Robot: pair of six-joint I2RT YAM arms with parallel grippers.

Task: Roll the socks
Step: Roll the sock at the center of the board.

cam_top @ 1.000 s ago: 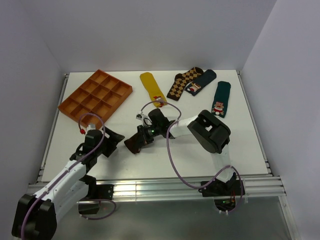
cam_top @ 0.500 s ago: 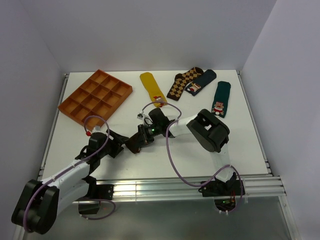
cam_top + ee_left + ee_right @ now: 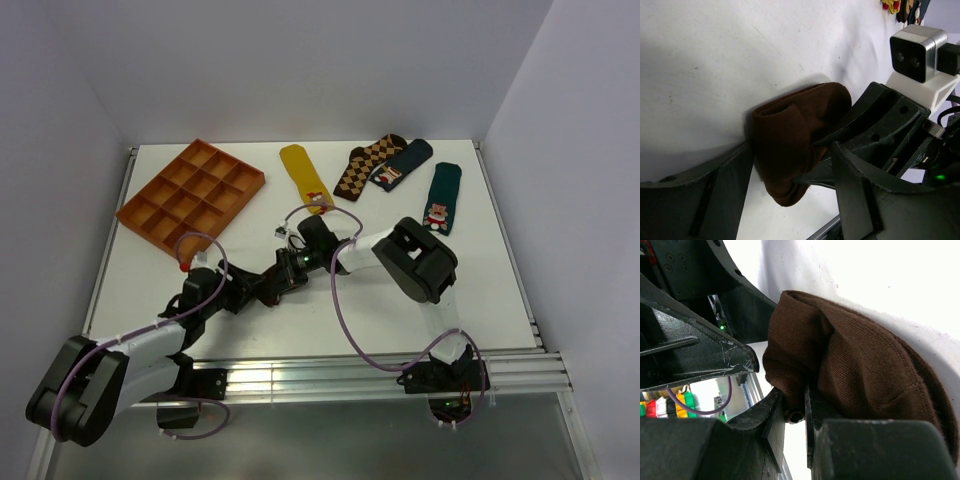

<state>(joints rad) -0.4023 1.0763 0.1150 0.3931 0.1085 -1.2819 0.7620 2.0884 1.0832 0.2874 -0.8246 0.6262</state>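
The socks [image 3: 790,135] are a plain dark brown bundle, partly rolled, lying on the white table near the front left of centre [image 3: 264,290]. My right gripper [image 3: 795,407] is shut on a fold of the brown fabric [image 3: 865,360], reaching in from the right [image 3: 280,277]. My left gripper [image 3: 790,195] comes in low from the left [image 3: 248,292] and stands open, with one jaw on each side of the bundle. Its left finger [image 3: 700,195] lies against the roll's side. Its right finger [image 3: 855,195] stands beside the right gripper's fingers. The cuff stripes are hidden.
An orange compartment tray [image 3: 190,195] sits at the back left. A mustard sock [image 3: 305,177], a diamond-patterned sock [image 3: 363,167], a dark blue sock [image 3: 401,165] and a green sock [image 3: 441,197] lie along the back. A metal rail [image 3: 300,375] runs along the table's near edge.
My left arm has swung right and lower, bringing its jaws around the brown bundle, and they have narrowed somewhat. The right gripper has kept its hold and barely moved.
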